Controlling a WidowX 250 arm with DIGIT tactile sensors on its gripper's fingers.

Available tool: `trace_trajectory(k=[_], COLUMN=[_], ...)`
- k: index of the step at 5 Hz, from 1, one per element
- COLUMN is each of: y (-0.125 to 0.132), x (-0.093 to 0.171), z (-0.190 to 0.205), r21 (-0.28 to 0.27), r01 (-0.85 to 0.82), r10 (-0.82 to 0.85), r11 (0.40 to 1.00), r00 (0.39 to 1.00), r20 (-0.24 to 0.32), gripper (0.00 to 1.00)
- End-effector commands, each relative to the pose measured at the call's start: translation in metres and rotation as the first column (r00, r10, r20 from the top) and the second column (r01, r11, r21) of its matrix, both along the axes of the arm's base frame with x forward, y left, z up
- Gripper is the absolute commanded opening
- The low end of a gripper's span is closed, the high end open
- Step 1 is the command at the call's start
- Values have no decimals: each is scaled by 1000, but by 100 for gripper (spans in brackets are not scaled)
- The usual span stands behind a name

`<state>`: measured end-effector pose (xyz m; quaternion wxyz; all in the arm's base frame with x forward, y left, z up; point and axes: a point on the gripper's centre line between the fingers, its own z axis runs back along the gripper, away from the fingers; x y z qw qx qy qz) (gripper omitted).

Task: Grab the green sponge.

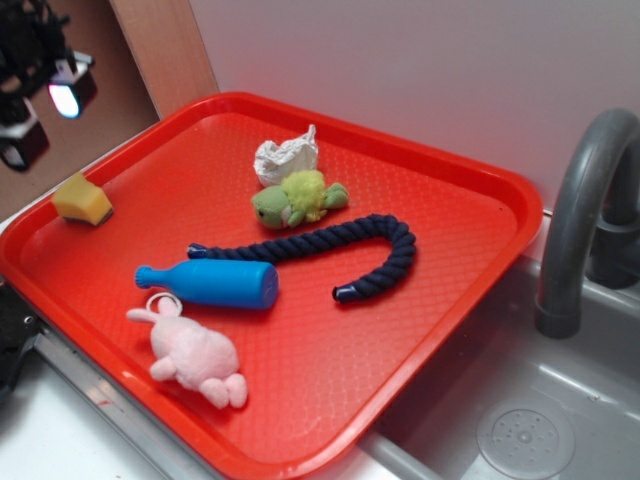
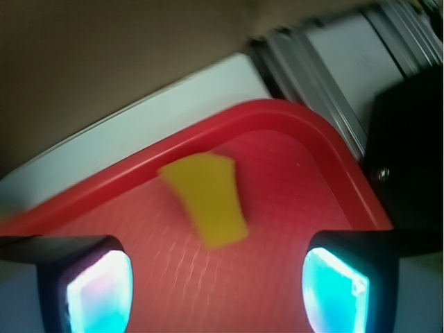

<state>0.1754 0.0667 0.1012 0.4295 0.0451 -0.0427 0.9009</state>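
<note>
- Far left, top corner of the exterior view: the gripper (image 1: 35,95) hangs up above the tray's left corner, not touching anything. From the wrist cam its two fingers (image 2: 90,284) sit wide apart at the bottom of the frame with nothing between them, so the jaws are spread and empty.
- Next over, the green sponge (image 1: 83,198), which honestly looks yellow-orange, a little wedge, sits in the left corner of the red tray (image 1: 470,250), just beside the rim. In the wrist view the sponge (image 2: 207,198) is a bit blurry, lying on the tray floor ahead of the fingers, clear of both.
- Front-left on the tray: a pink plush toy (image 1: 190,355), lying flat near the front rim.
- Just behind it, a blue bottle (image 1: 215,283) on its side, neck pointing left.
- Middle: a dark navy rope (image 1: 370,245) curving like a hook, one end tucked behind the bottle.
- Behind the rope: a fuzzy green plush (image 1: 298,198), and touching it at the back, a crumpled white wad (image 1: 285,157).
- Right of the tray: a grey sink (image 1: 540,420) with a grey faucet (image 1: 580,210) arching over it.
</note>
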Motion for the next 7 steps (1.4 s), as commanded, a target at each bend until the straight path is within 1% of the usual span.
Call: trace_trajectory(k=[1,2,3,4,5,6,7], y=[30,37,34,19,14,9,-7], x=[-18,-12,0,9,13,15,20], z=[-35,-42,-53,-59,-60,-55,-24], r21=[153,181,227,233,252,248,261], r01=[-16,62,234,299,331,360,448], r10=[17,-62,-246,-309,-339,-366,-471], r11=[988,982,946,926,909,899,855], r00=[1000,998,969,951,941,930,882], r20=[-5,-6,25,7,-12,-24,29], gripper=[100,100,100,100,100,0,0])
